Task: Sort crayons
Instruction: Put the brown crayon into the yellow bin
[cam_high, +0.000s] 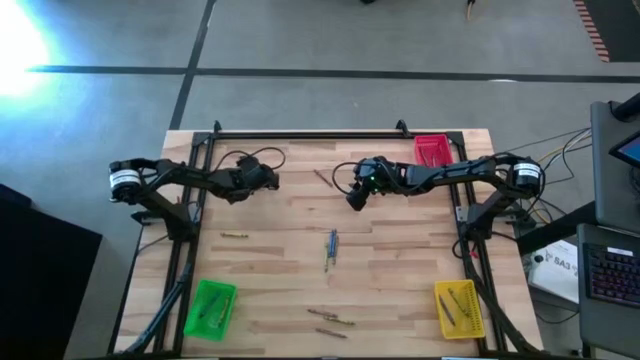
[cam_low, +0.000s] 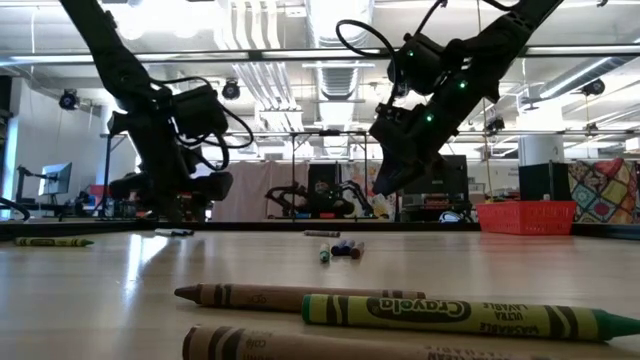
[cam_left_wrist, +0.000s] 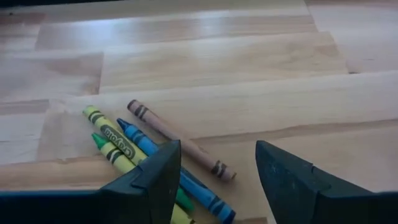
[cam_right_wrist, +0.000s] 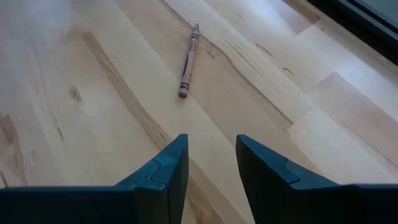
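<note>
Crayons lie scattered flat on the wooden table (cam_high: 400, 250). A cluster of blue, green, yellow-green and brown crayons (cam_left_wrist: 155, 152) lies at the table's middle (cam_high: 330, 250). My left gripper (cam_high: 268, 180) hangs open above the far left part of the table, its fingers (cam_left_wrist: 155, 174) apart and nothing between them. A single reddish-brown crayon (cam_right_wrist: 188, 59) lies near the far edge (cam_high: 322, 178). My right gripper (cam_high: 356, 196) hovers open just right of that crayon, clear of it. More crayons lie at the left (cam_high: 235, 236) and near the front edge (cam_high: 330, 318).
A red tray (cam_high: 432, 150) stands at the far right. A green tray (cam_high: 210, 307) stands at the near left and a yellow tray (cam_high: 458, 308) at the near right, both with crayons in them. Black frame rails (cam_high: 300, 133) run along the far edge and both sides.
</note>
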